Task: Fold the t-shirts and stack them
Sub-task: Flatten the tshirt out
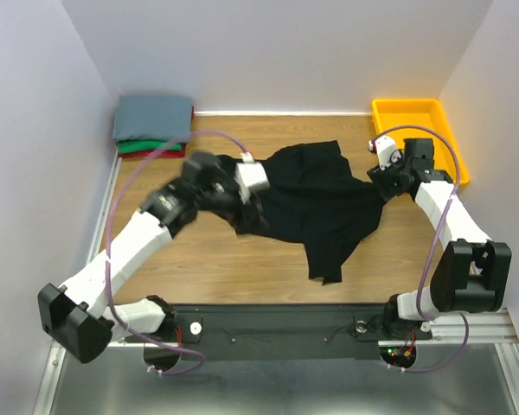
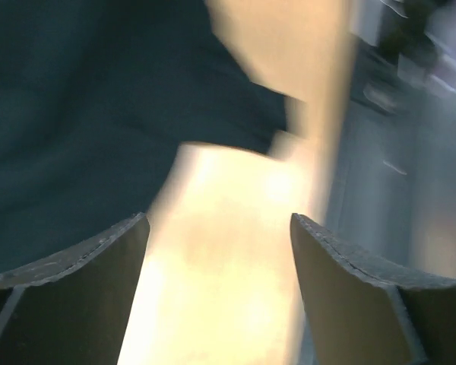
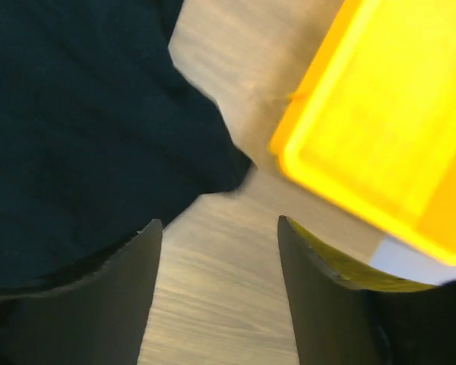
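Observation:
A large black t-shirt point(image 1: 320, 203) lies crumpled in the middle of the wooden table. A folded stack sits at the back left: slate grey-blue t-shirt point(image 1: 153, 117) on top, then green point(image 1: 141, 145), then red point(image 1: 158, 153). My left gripper point(image 1: 246, 223) hovers over the black shirt's left edge. In the blurred left wrist view it point(image 2: 220, 228) is open and empty, with the shirt point(image 2: 91, 99) at upper left. My right gripper point(image 1: 376, 177) is at the shirt's right edge, open and empty point(image 3: 220, 228), with the shirt point(image 3: 83, 114) to its left.
A yellow plastic bin point(image 1: 419, 130) stands at the back right, close behind the right gripper; it fills the right of the right wrist view point(image 3: 380, 114). White walls enclose the table on three sides. The arm bases sit on a black rail point(image 1: 277, 328) at the near edge.

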